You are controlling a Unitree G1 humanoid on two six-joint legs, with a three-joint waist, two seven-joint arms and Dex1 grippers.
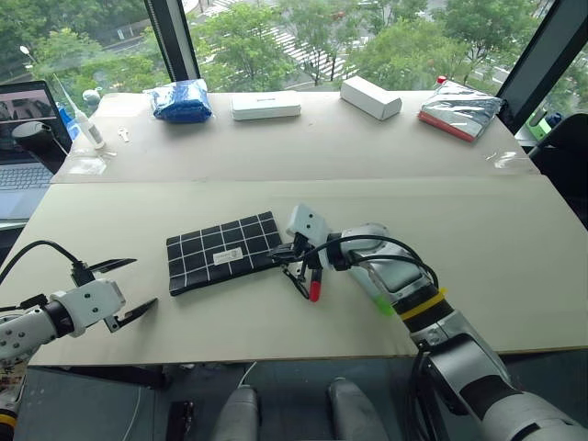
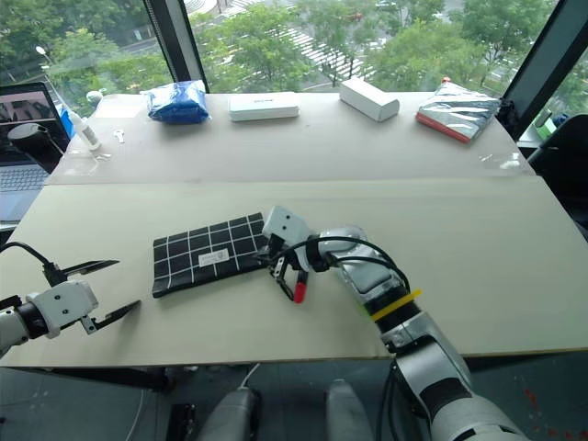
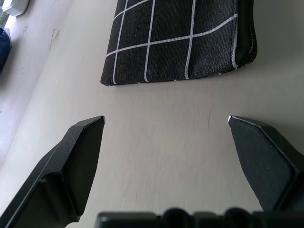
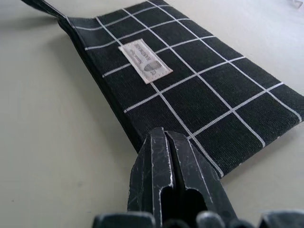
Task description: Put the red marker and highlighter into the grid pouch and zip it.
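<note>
The grid pouch [image 1: 225, 251] lies flat at the table's middle, its white label facing up [image 4: 145, 62]. My right gripper [image 1: 285, 250] is at the pouch's right end with its fingers [image 4: 164, 156] pressed shut and nothing visible between them, their tips touching the pouch's edge. The red marker [image 1: 312, 280] lies just in front of that gripper, red end toward the table's front, with a black cord loop beside it. A bright green tip [image 1: 384, 305] peeks out beside my right forearm; it looks like the highlighter, the rest hidden under the arm. My left gripper [image 1: 144, 283] is open, left of the pouch, and empty [image 3: 166, 118].
Along the far side stand a blue bag [image 1: 181, 99], two white boxes [image 1: 265, 105] [image 1: 370, 96] and a silver-and-red packet [image 1: 459, 110]. A laptop [image 1: 23, 138] and a small bottle [image 1: 84, 127] are at the far left. The table's front edge [image 1: 276, 354] runs close below both grippers.
</note>
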